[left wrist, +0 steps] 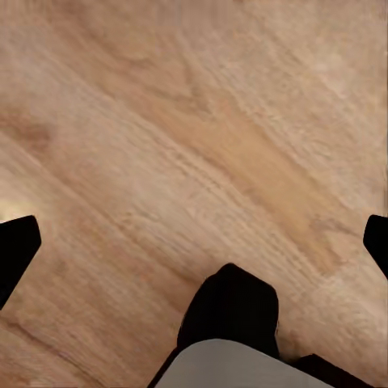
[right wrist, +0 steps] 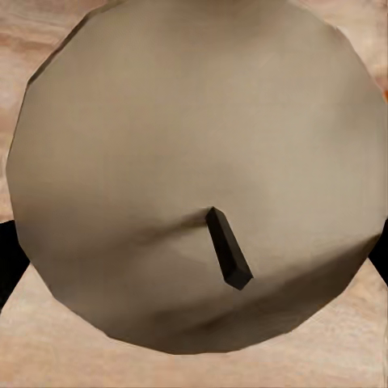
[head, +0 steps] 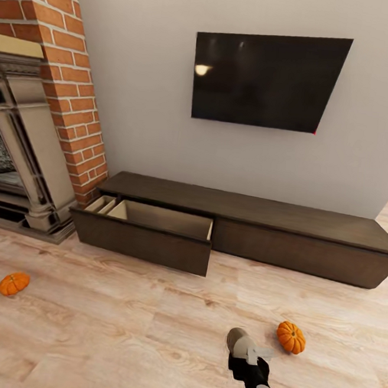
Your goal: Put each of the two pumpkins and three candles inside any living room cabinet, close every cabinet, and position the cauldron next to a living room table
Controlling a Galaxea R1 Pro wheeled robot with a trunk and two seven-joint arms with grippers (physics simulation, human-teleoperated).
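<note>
My right gripper (head: pixel 247 348) is shut on a pale grey-cream candle (head: pixel 237 339), held low over the wood floor near the bottom of the head view. The right wrist view looks straight onto the candle's top (right wrist: pixel 186 145) and its dark wick (right wrist: pixel 228 249). One orange pumpkin (head: pixel 291 337) lies on the floor just right of that gripper. A second pumpkin (head: pixel 14 283) lies far left. The long dark-brown cabinet (head: pixel 307 252) stands against the wall, its left drawer (head: pixel 153 243) pulled out with a bare tan inside. My left gripper (left wrist: pixel 194 242) is open over bare floor. The cauldron is out of view.
A brick fireplace (head: pixel 41 114) with a grey stone surround stands at the left, close to the open drawer's left end. A black TV (head: pixel 264 79) hangs on the wall above the cabinet. Wood floor (head: pixel 145 332) stretches between me and the cabinet.
</note>
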